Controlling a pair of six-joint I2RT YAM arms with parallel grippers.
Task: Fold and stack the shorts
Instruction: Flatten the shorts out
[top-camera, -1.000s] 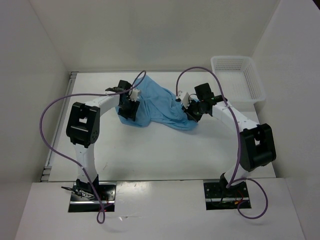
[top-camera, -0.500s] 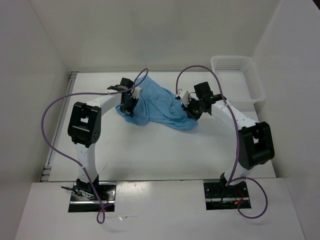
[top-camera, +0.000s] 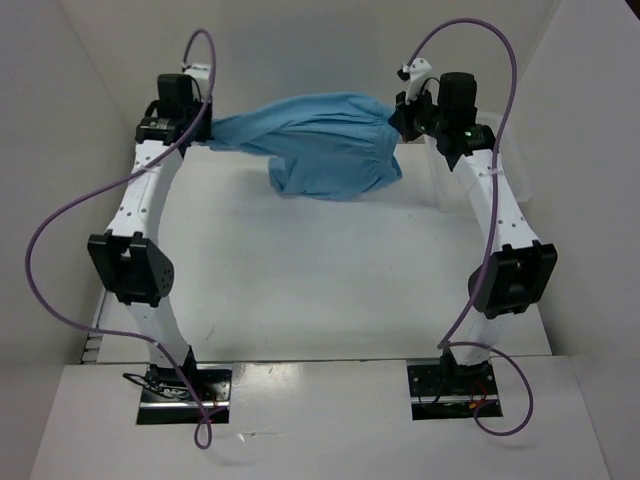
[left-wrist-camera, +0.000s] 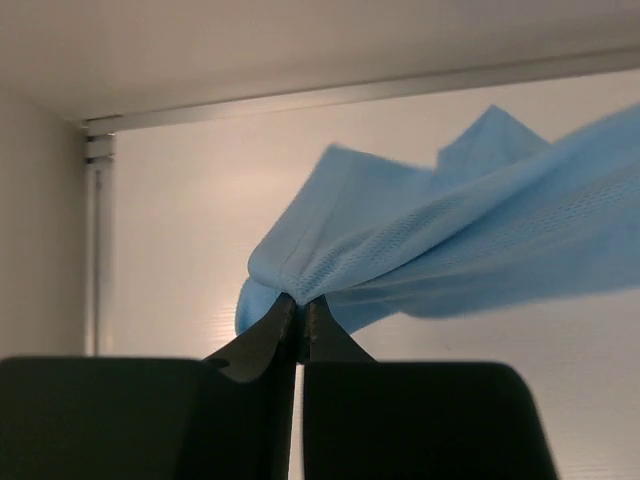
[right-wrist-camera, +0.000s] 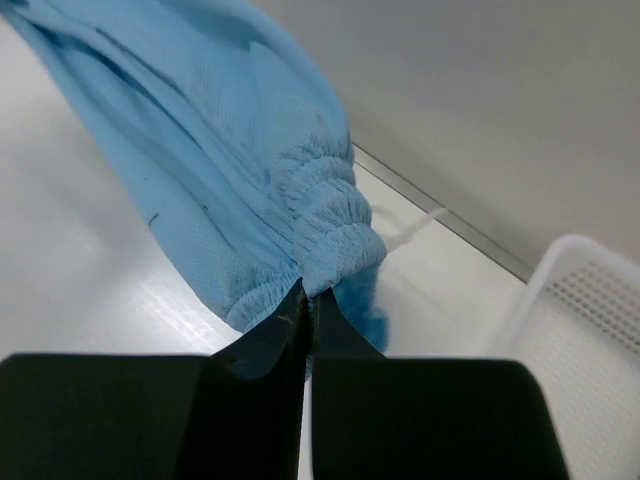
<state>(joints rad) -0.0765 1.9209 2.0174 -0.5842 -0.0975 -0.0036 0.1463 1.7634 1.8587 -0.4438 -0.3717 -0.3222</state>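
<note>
The light blue shorts (top-camera: 320, 145) hang in the air above the far part of the table, stretched between both raised arms. My left gripper (top-camera: 205, 135) is shut on one corner of the cloth; in the left wrist view the shorts (left-wrist-camera: 470, 245) fan out from my pinched gripper (left-wrist-camera: 301, 300). My right gripper (top-camera: 398, 118) is shut on the gathered waistband end, and in the right wrist view the shorts (right-wrist-camera: 230, 170) bunch at that gripper (right-wrist-camera: 311, 290). The lower part of the cloth sags toward the table.
A white mesh basket (right-wrist-camera: 590, 330) stands at the far right, mostly hidden behind the right arm in the top view. White walls close in the table (top-camera: 300, 290) on three sides. Purple cables loop from both arms.
Both arms have risen from the table and spread apart, lifting the shorts off the surface and stretching them. The left gripper closed on the cloth before the lift.
</note>
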